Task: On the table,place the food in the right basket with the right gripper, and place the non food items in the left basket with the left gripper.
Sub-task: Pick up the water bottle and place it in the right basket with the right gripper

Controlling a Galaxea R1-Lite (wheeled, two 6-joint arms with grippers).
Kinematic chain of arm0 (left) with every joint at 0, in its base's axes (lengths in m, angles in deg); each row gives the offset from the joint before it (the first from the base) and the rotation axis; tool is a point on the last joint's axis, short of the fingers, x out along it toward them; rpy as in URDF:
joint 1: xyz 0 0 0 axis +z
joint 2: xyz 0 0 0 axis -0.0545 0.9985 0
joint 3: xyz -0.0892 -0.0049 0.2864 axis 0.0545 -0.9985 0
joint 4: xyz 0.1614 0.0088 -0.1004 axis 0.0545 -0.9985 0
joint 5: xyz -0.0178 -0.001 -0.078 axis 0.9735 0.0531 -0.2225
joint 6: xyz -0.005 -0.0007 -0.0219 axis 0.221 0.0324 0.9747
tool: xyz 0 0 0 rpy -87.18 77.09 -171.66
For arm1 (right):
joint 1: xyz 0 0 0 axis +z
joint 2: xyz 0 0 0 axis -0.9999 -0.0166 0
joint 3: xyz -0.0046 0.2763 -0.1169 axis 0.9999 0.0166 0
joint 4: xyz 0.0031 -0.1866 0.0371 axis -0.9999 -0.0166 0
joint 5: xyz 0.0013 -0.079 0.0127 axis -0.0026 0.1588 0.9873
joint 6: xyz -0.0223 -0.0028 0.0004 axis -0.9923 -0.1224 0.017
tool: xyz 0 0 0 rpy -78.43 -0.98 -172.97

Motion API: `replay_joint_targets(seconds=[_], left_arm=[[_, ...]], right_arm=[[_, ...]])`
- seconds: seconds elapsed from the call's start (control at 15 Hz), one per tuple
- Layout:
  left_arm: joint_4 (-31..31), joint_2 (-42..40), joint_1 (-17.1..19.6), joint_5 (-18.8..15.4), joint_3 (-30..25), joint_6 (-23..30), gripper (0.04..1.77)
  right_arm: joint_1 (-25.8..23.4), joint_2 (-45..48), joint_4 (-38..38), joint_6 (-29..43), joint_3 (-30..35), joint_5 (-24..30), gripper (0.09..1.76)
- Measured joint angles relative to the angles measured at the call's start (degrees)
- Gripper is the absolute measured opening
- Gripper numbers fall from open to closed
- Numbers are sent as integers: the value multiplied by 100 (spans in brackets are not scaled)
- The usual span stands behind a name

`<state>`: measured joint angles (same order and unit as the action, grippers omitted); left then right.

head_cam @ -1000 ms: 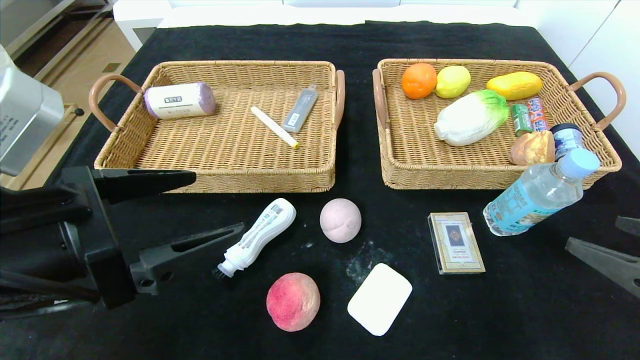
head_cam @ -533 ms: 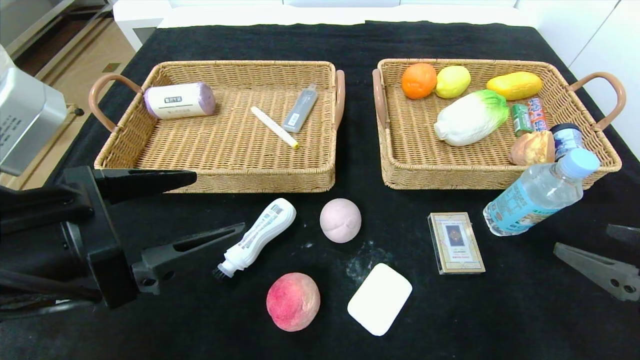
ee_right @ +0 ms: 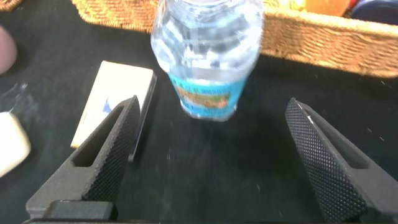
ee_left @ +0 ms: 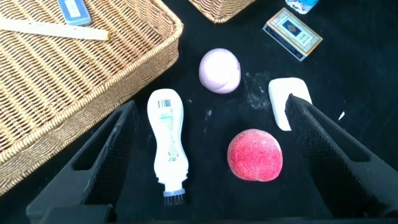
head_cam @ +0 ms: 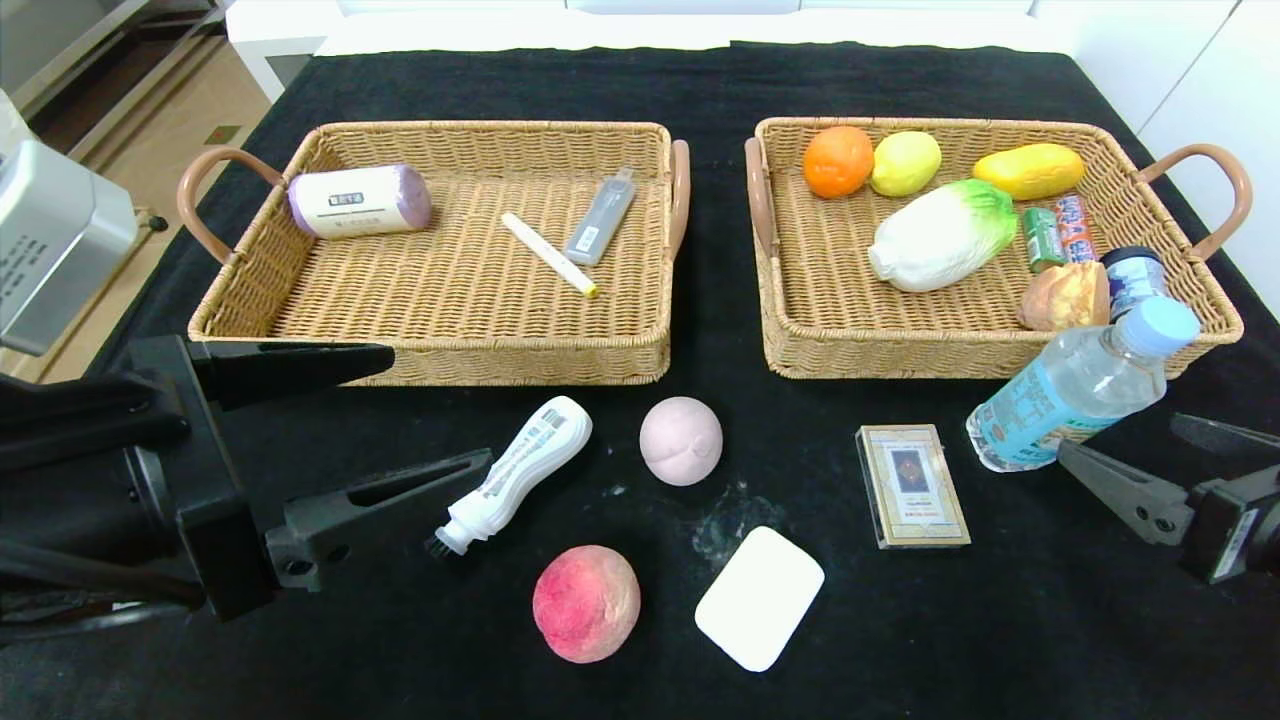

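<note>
Though untouched, water bottle [ee_right: 209,59] between right gripper [ee_right: 211,155] fingers.

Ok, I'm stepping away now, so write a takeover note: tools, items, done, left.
Left tool: open, beside the white brush bottle.
Right tool: open, aimed at the water bottle standing in front of the right basket.
On the table: bun, peach, card box, white pad.
Done: both baskets hold earlier items.
Left: all six; non-food goes in the left basket.
</note>
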<state>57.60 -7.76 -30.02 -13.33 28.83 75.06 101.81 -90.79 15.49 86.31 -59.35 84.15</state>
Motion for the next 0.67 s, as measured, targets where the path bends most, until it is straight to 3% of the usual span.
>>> replay_joint_targets(seconds=[0.2,0.67], left_arm=[[-2,0,0,2,-7,0,172],[-2,0,0,2,-7,0,172]], right_arm=[[245,-410,840,6,210,-178,171],[352,-1115,1950,35,124,-553,171]])
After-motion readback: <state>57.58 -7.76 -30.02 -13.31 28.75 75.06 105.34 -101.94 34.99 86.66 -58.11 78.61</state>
